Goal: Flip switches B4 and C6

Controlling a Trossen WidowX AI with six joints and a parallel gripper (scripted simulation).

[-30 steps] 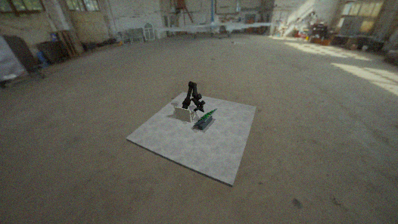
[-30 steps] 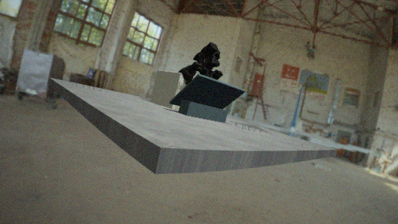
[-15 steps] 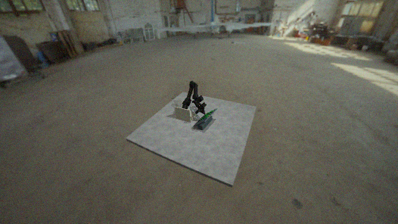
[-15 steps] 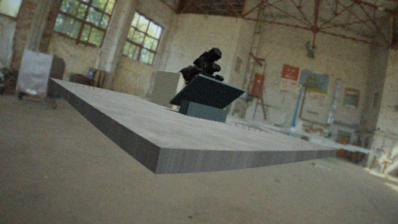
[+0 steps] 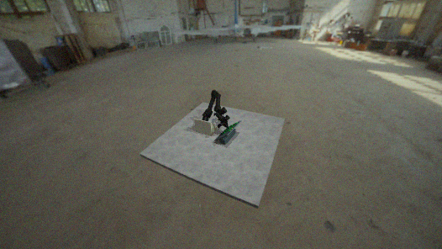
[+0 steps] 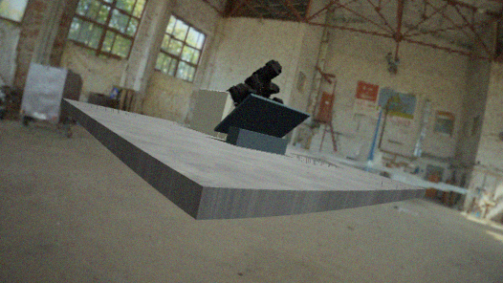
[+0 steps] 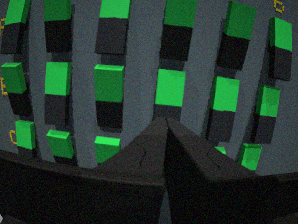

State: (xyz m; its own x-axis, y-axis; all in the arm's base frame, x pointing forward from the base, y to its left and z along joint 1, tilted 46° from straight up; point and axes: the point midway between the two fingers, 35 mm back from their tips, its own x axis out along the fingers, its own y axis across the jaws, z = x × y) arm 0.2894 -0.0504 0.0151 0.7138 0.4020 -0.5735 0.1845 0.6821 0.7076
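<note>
The tilted switch panel (image 5: 234,126) (image 6: 263,116) (image 7: 142,55) carries rows of rocker switches, each with a green and a black half. My gripper (image 7: 168,119) is shut and empty. In the wrist view its tips are over the near, black half of the B4 switch (image 7: 170,88) and partly hide it; whether they touch it I cannot tell. B4's far half is bright green. The C6 switch (image 7: 250,156) shows its green half at the lower right; its near half is hidden behind the gripper. The fingertips are hidden behind the panel in the exterior view.
Neighbouring switches B3 (image 7: 109,85) and B5 (image 7: 225,95) are on either side of the tips. C4 is hidden below them. A pale box (image 5: 202,126) (image 6: 207,112) stands beside the arm (image 5: 214,97) (image 6: 260,78). The panel's base (image 6: 258,141) rests on the grey slab (image 5: 210,168) (image 6: 191,163).
</note>
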